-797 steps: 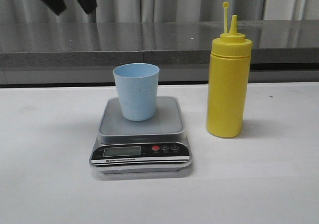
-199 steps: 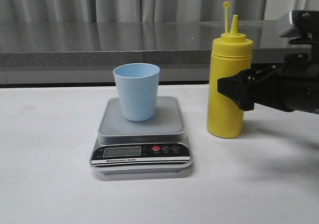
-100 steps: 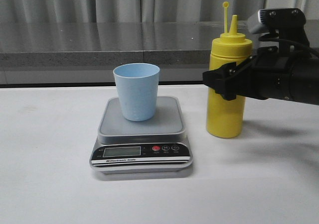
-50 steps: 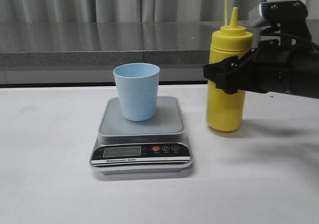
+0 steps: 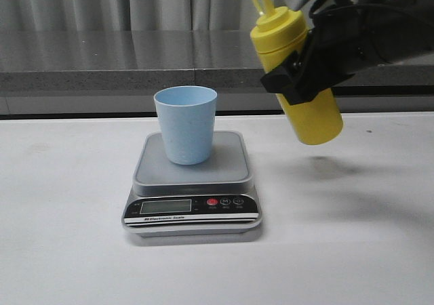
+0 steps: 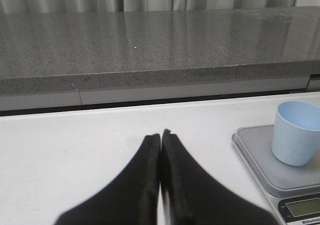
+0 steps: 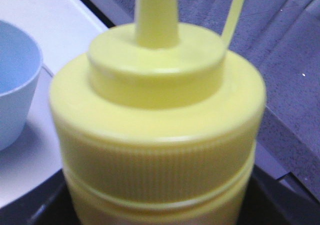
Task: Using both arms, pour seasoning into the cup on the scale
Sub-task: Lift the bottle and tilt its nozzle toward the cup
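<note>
The yellow seasoning bottle (image 5: pixel 298 74) hangs in the air at the right, tilted with its nozzle toward the upper left. My right gripper (image 5: pixel 298 74) is shut around its middle, and the bottle (image 7: pixel 157 135) fills the right wrist view. The pale blue cup (image 5: pixel 186 123) stands upright on the scale (image 5: pixel 192 183), left of and below the bottle. In the left wrist view my left gripper (image 6: pixel 160 135) is shut and holds nothing, above the white table left of the cup (image 6: pixel 297 132) and scale (image 6: pixel 260 160). The left arm does not show in the front view.
A grey stone ledge (image 5: pixel 135 61) runs along the back of the white table (image 5: pixel 352 251), with curtains behind it. The bottle's shadow (image 5: pixel 325 166) falls on the table right of the scale.
The right gripper has lifted the seasoning bottle off the table and tilted its nozzle leftward toward the cup. Cup and scale have not moved.
</note>
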{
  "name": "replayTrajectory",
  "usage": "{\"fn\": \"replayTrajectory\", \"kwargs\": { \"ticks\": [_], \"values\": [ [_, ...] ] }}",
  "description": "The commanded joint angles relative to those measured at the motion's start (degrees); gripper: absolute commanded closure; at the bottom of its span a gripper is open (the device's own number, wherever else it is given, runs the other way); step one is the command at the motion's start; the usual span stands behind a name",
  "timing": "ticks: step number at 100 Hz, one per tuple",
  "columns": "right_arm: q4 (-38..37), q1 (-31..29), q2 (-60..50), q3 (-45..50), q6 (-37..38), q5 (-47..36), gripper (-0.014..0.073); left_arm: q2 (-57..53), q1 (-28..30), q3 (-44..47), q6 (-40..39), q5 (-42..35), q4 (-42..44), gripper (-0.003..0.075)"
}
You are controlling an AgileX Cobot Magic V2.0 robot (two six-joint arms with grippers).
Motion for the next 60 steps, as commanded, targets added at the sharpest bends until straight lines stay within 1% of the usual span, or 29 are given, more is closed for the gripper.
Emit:
{"fn": "replayTrajectory", "kwargs": {
  "ticks": [1, 11, 18, 28, 43, 60],
  "values": [
    [-3.3, 2.1, -3.0, -5.3, -0.6, 4.3, 0.0298, 0.4, 0.2, -1.5, -0.6, -4.3, -0.5, 0.0740],
    [-6.5, 4.1, -3.0, -9.4, -0.6, 12.1, 0.0298, 0.4, 0.2, -1.5, -0.6, -4.3, -0.5, 0.0740],
    [-9.6, 5.2, -3.0, -11.7, -0.6, 15.8, 0.0298, 0.4, 0.2, -1.5, -0.6, -4.3, -0.5, 0.0740],
    [-15.0, 6.2, -3.0, -13.7, -0.6, 18.8, 0.0298, 0.4, 0.2, -1.5, -0.6, -4.3, -0.5, 0.0740],
    [-23.3, 7.2, -3.0, -14.0, -0.6, 22.7, 0.0298, 0.4, 0.2, -1.5, -0.6, -4.3, -0.5, 0.0740],
    [-28.1, 8.2, -3.0, -14.0, -0.6, 26.4, 0.0298, 0.4, 0.2, -1.5, -0.6, -4.3, -0.5, 0.0740]
  ]
}}
